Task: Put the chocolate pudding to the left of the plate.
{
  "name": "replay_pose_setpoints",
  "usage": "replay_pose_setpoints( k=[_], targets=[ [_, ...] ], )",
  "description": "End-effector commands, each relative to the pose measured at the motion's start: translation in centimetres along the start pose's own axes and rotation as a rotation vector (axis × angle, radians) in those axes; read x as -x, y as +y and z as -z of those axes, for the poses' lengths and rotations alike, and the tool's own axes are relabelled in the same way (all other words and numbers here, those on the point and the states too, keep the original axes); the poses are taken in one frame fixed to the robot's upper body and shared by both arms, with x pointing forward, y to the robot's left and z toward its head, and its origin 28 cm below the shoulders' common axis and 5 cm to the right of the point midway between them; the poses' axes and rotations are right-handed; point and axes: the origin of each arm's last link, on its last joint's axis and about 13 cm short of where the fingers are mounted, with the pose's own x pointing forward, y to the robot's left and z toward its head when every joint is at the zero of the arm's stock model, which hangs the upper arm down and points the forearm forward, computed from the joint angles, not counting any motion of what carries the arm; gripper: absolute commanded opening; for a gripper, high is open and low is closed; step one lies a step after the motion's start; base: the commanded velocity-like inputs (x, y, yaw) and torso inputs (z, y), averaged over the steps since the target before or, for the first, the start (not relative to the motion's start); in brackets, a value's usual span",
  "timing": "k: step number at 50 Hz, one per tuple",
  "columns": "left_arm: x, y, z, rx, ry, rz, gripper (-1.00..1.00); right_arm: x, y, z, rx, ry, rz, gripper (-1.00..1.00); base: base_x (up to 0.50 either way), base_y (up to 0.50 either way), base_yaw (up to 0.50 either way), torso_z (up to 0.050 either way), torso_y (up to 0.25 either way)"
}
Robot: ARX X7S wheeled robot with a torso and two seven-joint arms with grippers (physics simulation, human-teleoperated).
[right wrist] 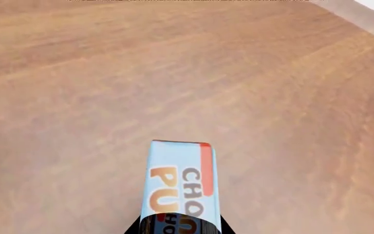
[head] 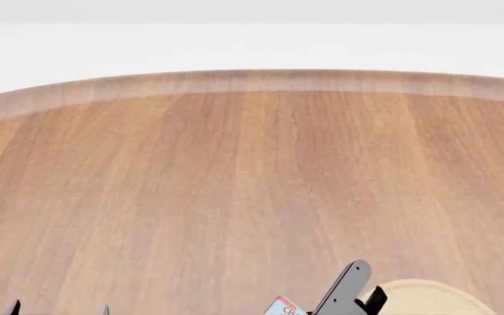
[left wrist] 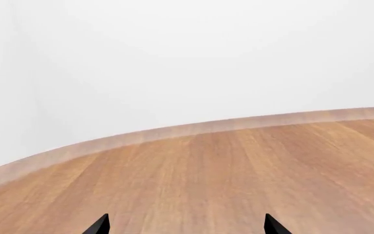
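Note:
The chocolate pudding [right wrist: 180, 183] is a carton with a light blue top, a red edge and orange-brown letters. It sits between the dark fingers of my right gripper [right wrist: 180, 230], which is shut on it over the wooden table. In the head view only a corner of the carton [head: 283, 306] shows at the bottom edge, just left of my right gripper [head: 357, 298]. The pale tan plate [head: 427, 295] lies right of that gripper, cut by the bottom edge. My left gripper [left wrist: 187, 226] is open and empty, with bare wood between its tips; its tips also show in the head view [head: 60, 308].
The round wooden table [head: 234, 184] fills the head view, with its far rim [head: 252, 80] against a white background. The same rim curves across the left wrist view [left wrist: 174, 131].

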Motion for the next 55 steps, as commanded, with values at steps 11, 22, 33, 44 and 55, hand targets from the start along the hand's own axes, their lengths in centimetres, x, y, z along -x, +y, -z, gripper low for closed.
replay_pose_setpoints(
  k=[11, 22, 33, 44, 55],
  targets=[
    [0.0, 0.0, 0.1, -0.001, 0.000, 0.002, 1.00, 0.0, 1.5, 1.7, 0.019, 0.092, -0.039, 1.00, 0.00, 0.00, 0.00, -0.001, 0.000],
    [0.1, 0.0, 0.0, -0.002, -0.001, 0.002, 1.00, 3.3, 0.1, -2.6, 0.089, -0.042, 0.029, 1.00, 0.00, 0.00, 0.00, -0.001, 0.000],
    [0.0, 0.0, 0.0, -0.003, -0.002, 0.001, 1.00, 13.4, 2.9, -11.9, 0.309, -0.344, 0.097, 1.00, 0.00, 0.00, 0.00, 0.000, 0.000],
    [0.1, 0.0, 0.0, -0.003, -0.004, 0.001, 1.00, 18.8, 8.1, -14.6, 0.474, -0.520, 0.114, 1.00, 0.00, 0.00, 0.00, 0.000, 0.000],
    [0.3, 0.5, -0.8, 0.000, -0.046, -0.039, 1.00, 13.8, 10.4, -11.3, 0.322, -0.647, 1.114, 1.00, 0.00, 0.00, 0.00, 0.000, 0.000]
  ],
)
